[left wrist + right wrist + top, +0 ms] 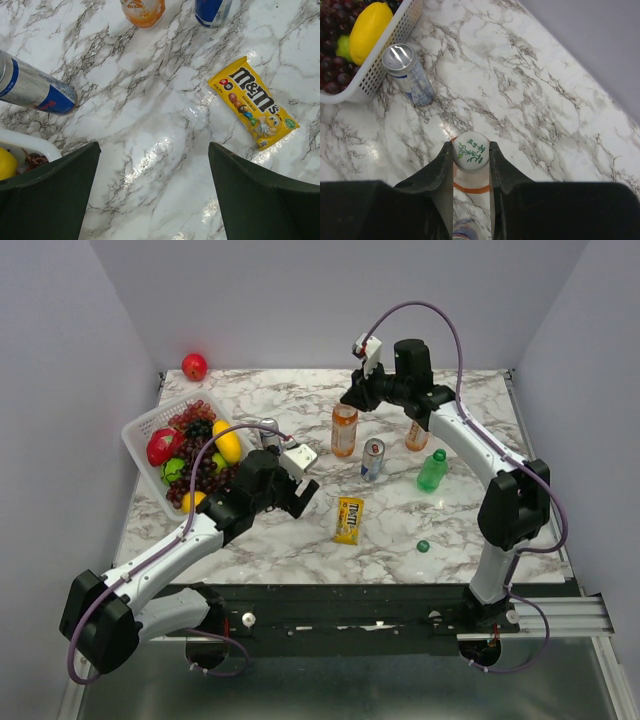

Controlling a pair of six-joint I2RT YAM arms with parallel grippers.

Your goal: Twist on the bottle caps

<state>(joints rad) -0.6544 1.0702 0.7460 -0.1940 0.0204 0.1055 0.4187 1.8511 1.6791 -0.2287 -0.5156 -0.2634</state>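
White plastic shows in the right wrist view. There a white cap (470, 152) with green print sits on an orange bottle (470, 188). The right gripper (470, 148) is clamped on the cap, one finger pressed to each side.

In the top view that cap is hidden under the right gripper (352, 398). The orange bottle (344, 430) stands upright straight beyond the candy pack (348, 519). Only this view shows a green cap (423, 546), lying loose on the tabletop (300, 400) right of the pack. It also shows a green bottle (432, 470) upright, beyond and right of the pack. A second orange bottle (416, 433) stands farther back on that side, its top hidden by the right arm. A can (372, 459) stands between the pack and the first bottle, slightly right.

The left wrist view shows the left gripper (154, 146) spread wide with nothing between its fingers, only bare marble. The pack (253, 102) lies ahead and to its right.

The right arm rises from the near right, bends at a high elbow and reaches back left, gripper pointing down onto the bottle. The left arm stretches low from the near left, its gripper (303, 490) above the tabletop just left of the pack.
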